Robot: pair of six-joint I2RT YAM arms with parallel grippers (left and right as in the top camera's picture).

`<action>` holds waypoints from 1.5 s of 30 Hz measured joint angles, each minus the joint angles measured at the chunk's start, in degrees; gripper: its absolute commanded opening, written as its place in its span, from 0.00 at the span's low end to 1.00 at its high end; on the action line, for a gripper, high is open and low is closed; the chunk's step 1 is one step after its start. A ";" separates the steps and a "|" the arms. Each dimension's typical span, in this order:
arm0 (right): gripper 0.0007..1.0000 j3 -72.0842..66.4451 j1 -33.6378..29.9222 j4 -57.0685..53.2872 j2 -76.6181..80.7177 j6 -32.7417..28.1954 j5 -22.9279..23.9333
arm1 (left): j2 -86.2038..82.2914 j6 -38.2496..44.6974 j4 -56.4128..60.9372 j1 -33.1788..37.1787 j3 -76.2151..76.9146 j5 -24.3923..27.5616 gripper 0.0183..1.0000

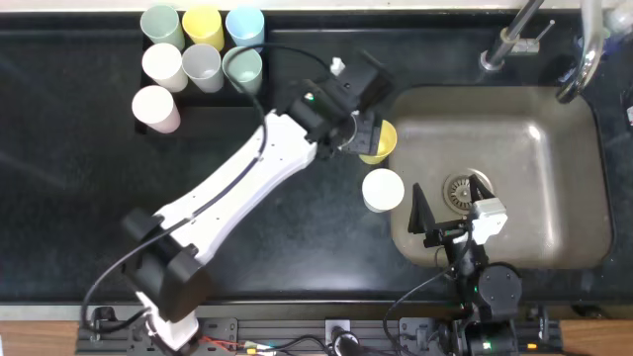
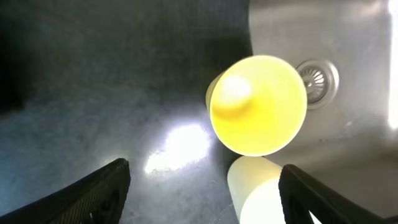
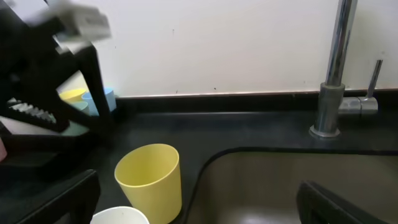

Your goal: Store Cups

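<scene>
two cups stand apart from the rest, both on the tabletop right at the sink's [image 1: 593, 178] left rim. the yellow cup [image 2: 258, 104] is upright with its mouth up. the white cup [image 2: 258, 186] is just beside it, on the side nearer the arm bases. the other cups [image 1: 202, 49] are bunched along the tabletop's far edge, toward the left.

your left gripper [image 2: 204, 171] hangs above the yellow cup, released, fingers spread wide with nothing between them. your right gripper [image 1: 445, 208] is held high over the sink basin near the drain [image 1: 460, 188], also released and empty.

by my reading you're lining up the grasp on the yellow cup, so this is early work, with both loose cups yet to be stored.

watch these as you come down:
- the white cup is so close that a wide-spread finger could land on it or shove it aside.
- the yellow cup stands at the rim, so a finger that catches its lip instead of straddling the wall could tip it into the basin.
- it looks like thin, light plastic, and a hard squeeze may buckle it or make it pop free.
- carrying it to the stored group means passing over crowded cups, so a low approach could topple them.
</scene>
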 measured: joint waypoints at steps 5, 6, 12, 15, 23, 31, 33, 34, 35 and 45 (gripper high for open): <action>1.00 0.00 0.00 0.02 0.00 0.00 -0.02 | 2.91 -0.22 1.51 0.07 0.02 0.20 0.79; 1.00 0.00 0.00 0.00 0.00 0.02 0.00 | 3.48 -0.20 2.45 0.07 0.04 0.20 0.79; 1.00 0.00 0.00 0.00 0.00 0.02 0.00 | 6.21 -0.20 4.63 0.07 0.74 0.20 0.78; 1.00 0.00 0.02 -0.04 0.00 0.02 0.00 | 7.78 -0.24 5.29 0.07 1.46 0.11 0.73; 1.00 0.00 0.00 -0.02 0.00 0.02 -0.02 | 12.41 -0.76 6.47 0.07 4.09 -1.79 0.52; 1.00 0.00 0.00 0.00 0.00 0.00 0.00 | 13.40 -1.22 7.54 0.07 4.55 -2.56 0.09; 1.00 0.00 0.00 -0.02 0.00 0.02 0.00 | 13.40 -1.18 7.54 0.07 4.66 -2.69 0.02; 1.00 0.00 0.00 -0.02 0.00 0.02 0.00 | 13.40 -1.18 7.56 0.07 4.72 -2.71 0.02; 1.00 0.00 0.00 -0.02 0.00 0.02 -0.02 | 13.40 -1.05 7.56 0.07 4.74 -2.73 0.02; 1.00 0.00 0.00 0.00 0.00 0.02 0.00 | 9.03 -16.24 4.35 0.00 4.72 -12.02 0.02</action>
